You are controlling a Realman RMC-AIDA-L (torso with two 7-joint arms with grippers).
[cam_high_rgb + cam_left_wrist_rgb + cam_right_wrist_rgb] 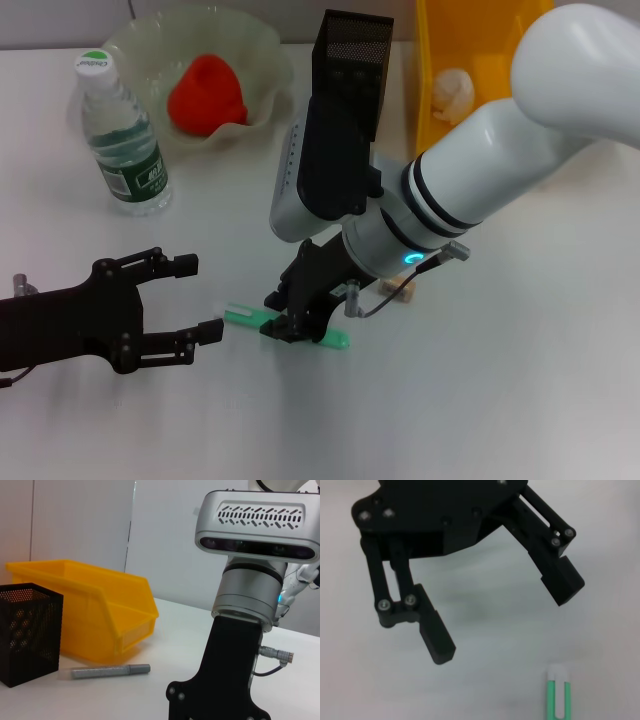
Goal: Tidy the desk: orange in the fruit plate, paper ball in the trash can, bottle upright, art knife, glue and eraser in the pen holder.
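Trouble could come if our right claw (pixel 300 325) pinches the art knife (pixel 285 327) badly. The green knife lies flat and thin on the white worktop (pixel 520 400), so it could slide away or tip out on the way to the pen holder (pixel 352 65). Our right arm reaches down across the middle, its claw low over the knife's middle, but we cannot tell if it is open or closed there. Our left claw (pixel 190 300) waits beside the knife's white end, its two fingers spread apart with nothing in them. The two claws are close, so they could bump. The eraser (pixel 400 291) sits just behind our right wrist and might get knocked. The orange (pixel 207 93) is in the fruit plate (pixel 255 45), the paper ball (pixel 452 92) is in the trash can (pixel 440 125), and the bottle (pixel 122 135) stands up.
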